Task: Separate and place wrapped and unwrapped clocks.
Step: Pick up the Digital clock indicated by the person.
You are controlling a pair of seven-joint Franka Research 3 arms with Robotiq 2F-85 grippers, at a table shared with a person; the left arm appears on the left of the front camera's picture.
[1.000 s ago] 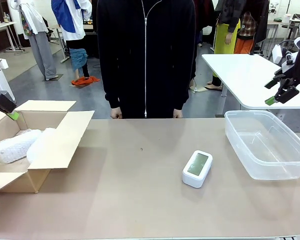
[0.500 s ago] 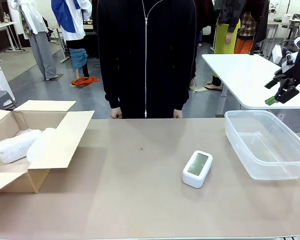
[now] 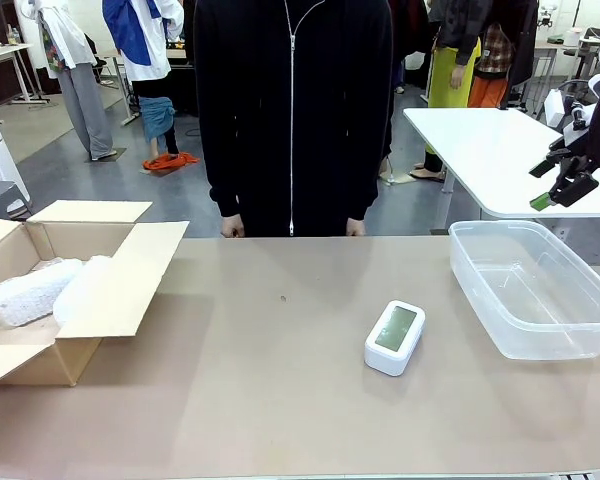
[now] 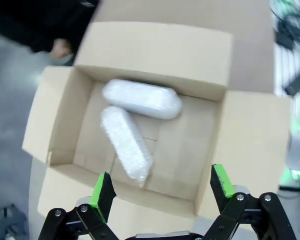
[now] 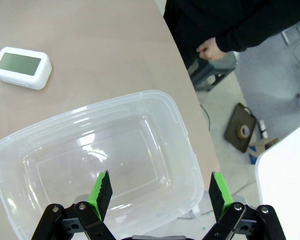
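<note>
Left hand [image 4: 161, 181] risen above left cardboard box [image 4: 155, 50], wide, empty; wrapped bundles [image 4: 140, 98] inside. Right hand [image 5: 160, 180] wide over tub [image 5: 182, 125]; should straddle white clock [image 3: 395, 337] squarely across narrow width.

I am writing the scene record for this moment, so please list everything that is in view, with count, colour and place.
wrapped clocks: two, whitish bubble wrap, lying inside the cardboard box
unwrapped clock: one, white with a grey-green screen, on the table between box and bin
cardboard box: one, brown, flaps open, at the table's left end
plastic bin: one, clear, empty, at the table's right end
table: one, light brown
person: one, black zipped jacket, standing at the far side, hands at the table's edge
left pincer: one, black with green pads, open, above the box
right pincer: one, black with green pads, open, above the bin
</note>
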